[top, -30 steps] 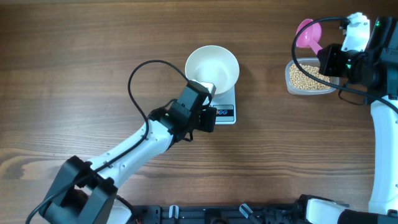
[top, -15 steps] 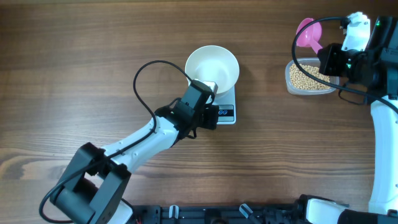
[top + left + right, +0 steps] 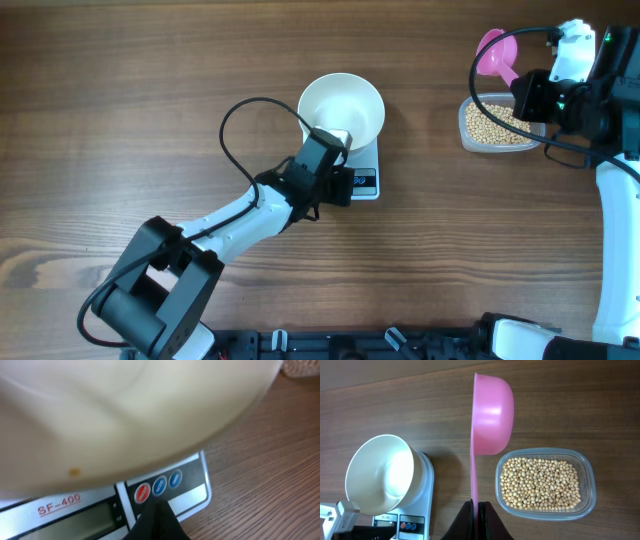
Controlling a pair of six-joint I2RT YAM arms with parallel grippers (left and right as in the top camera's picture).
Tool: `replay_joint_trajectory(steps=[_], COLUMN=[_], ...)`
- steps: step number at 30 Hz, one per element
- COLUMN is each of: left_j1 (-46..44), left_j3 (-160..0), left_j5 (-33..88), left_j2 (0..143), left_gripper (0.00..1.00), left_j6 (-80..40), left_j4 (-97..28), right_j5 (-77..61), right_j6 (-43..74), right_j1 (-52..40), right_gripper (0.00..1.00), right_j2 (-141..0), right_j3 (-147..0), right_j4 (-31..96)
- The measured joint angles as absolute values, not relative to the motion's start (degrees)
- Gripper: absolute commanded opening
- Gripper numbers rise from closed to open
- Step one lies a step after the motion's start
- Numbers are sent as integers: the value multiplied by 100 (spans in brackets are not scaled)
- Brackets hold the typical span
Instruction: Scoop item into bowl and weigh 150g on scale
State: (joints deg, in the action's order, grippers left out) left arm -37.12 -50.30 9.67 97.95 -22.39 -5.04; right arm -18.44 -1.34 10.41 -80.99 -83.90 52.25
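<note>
The white bowl (image 3: 341, 108) (image 3: 380, 473) sits empty on the white scale (image 3: 362, 182) (image 3: 195, 495) at mid-table. My left gripper (image 3: 338, 186) (image 3: 156, 505) is shut, its dark tip right at the scale's button panel just below the red button (image 3: 143, 492); whether it touches, I cannot tell. My right gripper (image 3: 524, 96) (image 3: 478, 504) is shut on the handle of a pink scoop (image 3: 491, 415) (image 3: 494, 54), held on edge and empty, left of the beans (image 3: 540, 483) (image 3: 494, 124) in their clear tub.
The clear plastic tub (image 3: 468, 138) (image 3: 590, 477) stands at the right side of the wooden table. The left arm's black cable (image 3: 232, 120) loops above the table left of the bowl.
The left arm has shifted slightly right, bringing its shut tip closer onto the scale's button panel. The right arm and pink scoop have not moved.
</note>
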Motion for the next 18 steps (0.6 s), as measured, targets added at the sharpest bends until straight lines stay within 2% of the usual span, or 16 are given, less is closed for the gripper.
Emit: replay_joint_trajectory(steps=[18], left_j1=[-3712], left_j3=[-5030], left_j5=[969], left_j2=[10053], left_gripper=[4], left_j6=[-2567], left_j4=[-211], right_j5=[-1844], right_j6=[-134], right_j1=[1041], right_gripper=[4], right_j2=[-8099], right_j3=[-8390], right_j4=[5225])
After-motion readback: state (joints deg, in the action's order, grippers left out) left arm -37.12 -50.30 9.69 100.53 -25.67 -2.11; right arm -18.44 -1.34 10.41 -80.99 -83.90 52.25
